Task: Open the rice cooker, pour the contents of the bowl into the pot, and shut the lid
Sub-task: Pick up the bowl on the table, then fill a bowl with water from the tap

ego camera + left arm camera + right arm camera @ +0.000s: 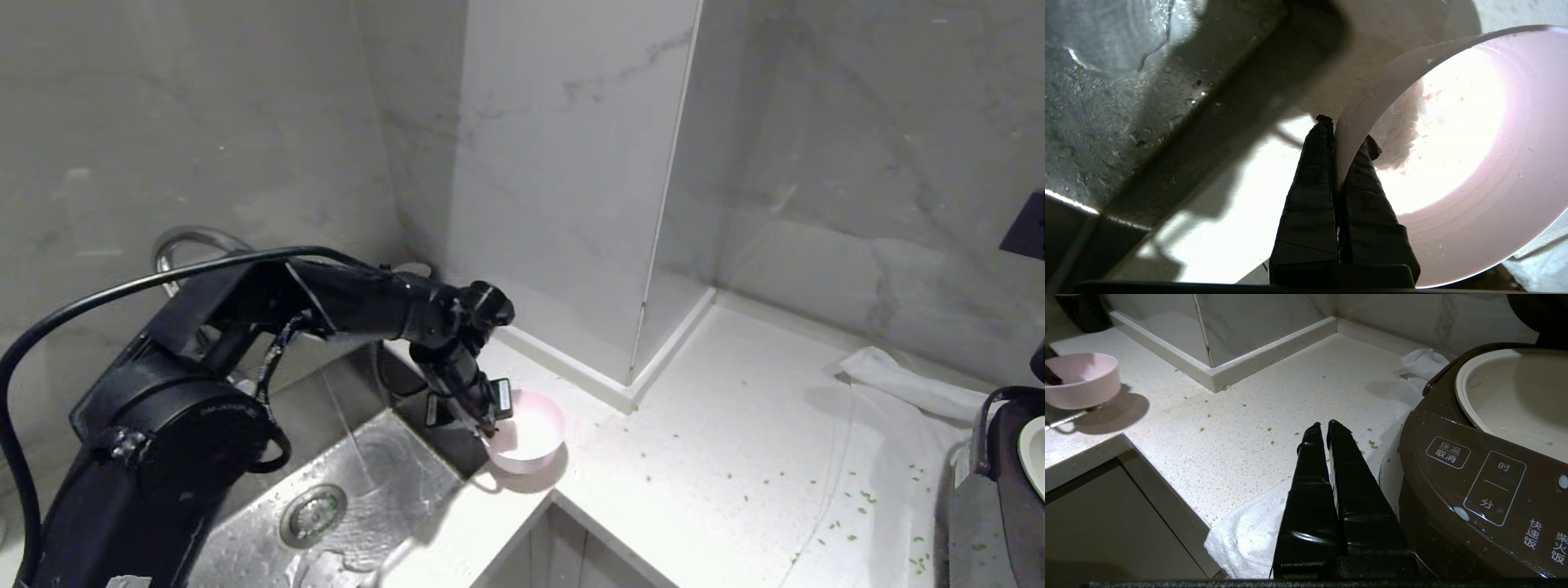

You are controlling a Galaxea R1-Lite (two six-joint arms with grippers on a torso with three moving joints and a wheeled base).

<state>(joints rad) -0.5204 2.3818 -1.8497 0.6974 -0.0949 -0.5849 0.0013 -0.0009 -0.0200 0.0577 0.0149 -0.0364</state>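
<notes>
The bowl (526, 441) sits upright near the sink (343, 498), mouth up; the left gripper (488, 426) pinches its rim.

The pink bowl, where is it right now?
The bowl sits just below centre in the head view, at the counter corner beside the sink, its rim pinched by the left gripper.

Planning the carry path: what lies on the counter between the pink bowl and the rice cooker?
Mostly bare speckled counter with scattered green bits, then a white cloth beside the rice cooker; the right wrist view shows the whole stretch from the bowl.
</notes>
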